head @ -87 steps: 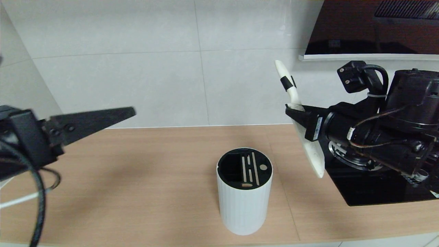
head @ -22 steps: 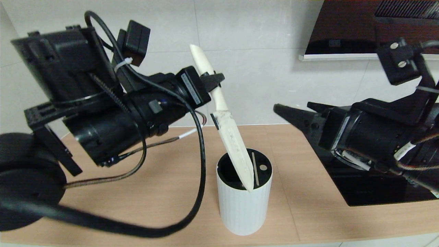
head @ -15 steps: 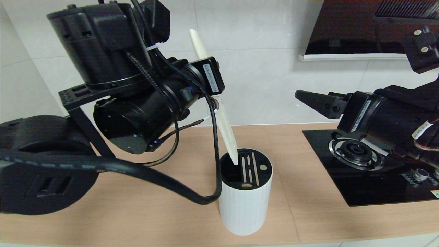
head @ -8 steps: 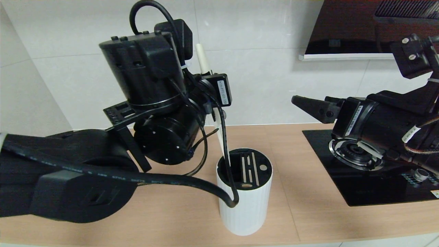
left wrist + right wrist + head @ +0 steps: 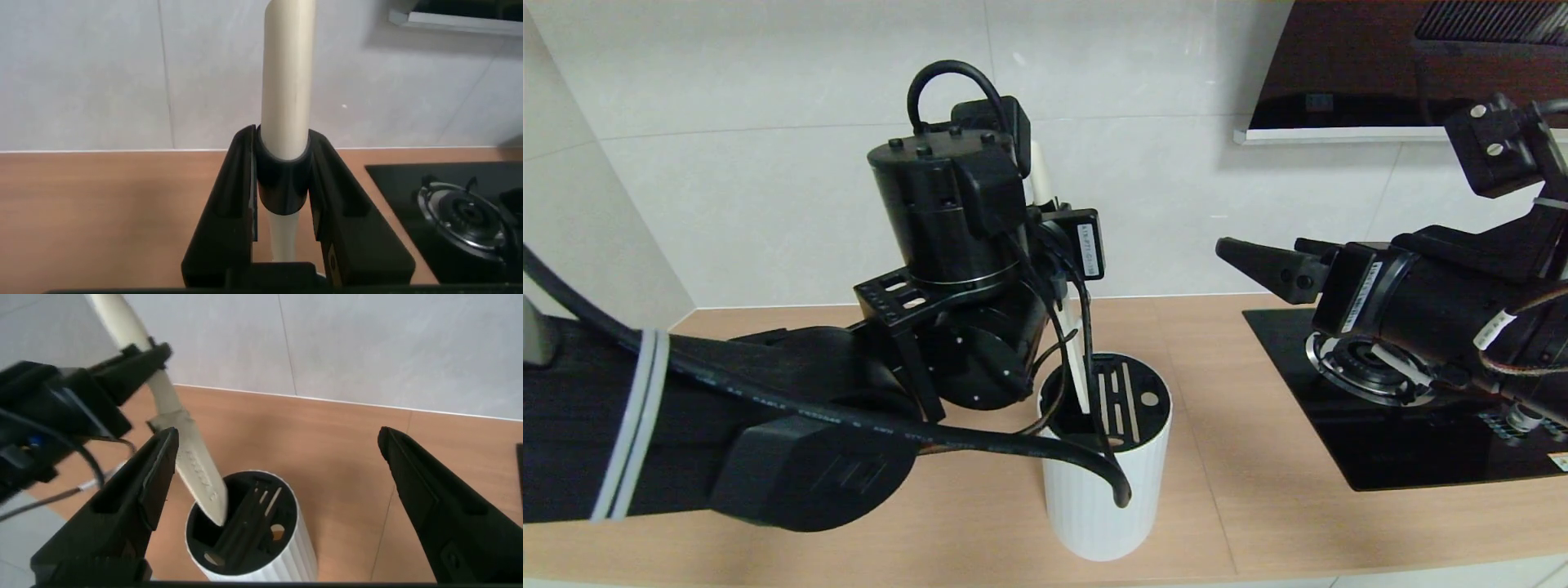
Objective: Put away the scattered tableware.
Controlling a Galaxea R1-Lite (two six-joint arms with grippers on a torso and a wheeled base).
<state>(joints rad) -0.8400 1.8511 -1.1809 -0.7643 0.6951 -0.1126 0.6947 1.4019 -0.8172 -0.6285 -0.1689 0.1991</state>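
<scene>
- Your left gripper [image 5: 282, 175] is clamped on the cream handle of the knife [image 5: 288, 73], with the butt end sticking up past the fingers and the blade hanging below them.
- Straight beneath that gripper stands the white knife holder [image 5: 1107, 490]. The blade tip is just above its wide opening, just beside the narrow slots (the right wrist view shows the tip close to the dark rim [image 5: 200, 531]).
- The knife leans a little rather than hanging plumb, so the blade's edge has little spare room on the slotted side.
- A loop of the left arm's black cable [image 5: 1094, 465] droops across the holder's front wall, touching or nearly touching it; you cannot tell which.
- Your right gripper [image 5: 1262, 257] is spread wide and holds nothing. It hovers well apart from the left one, above the near edge of the black cooktop [image 5: 1405, 457].
- Between the two grippers the wooden counter [image 5: 1241, 506] lies bare, and there is open air on that side of the holder.
</scene>
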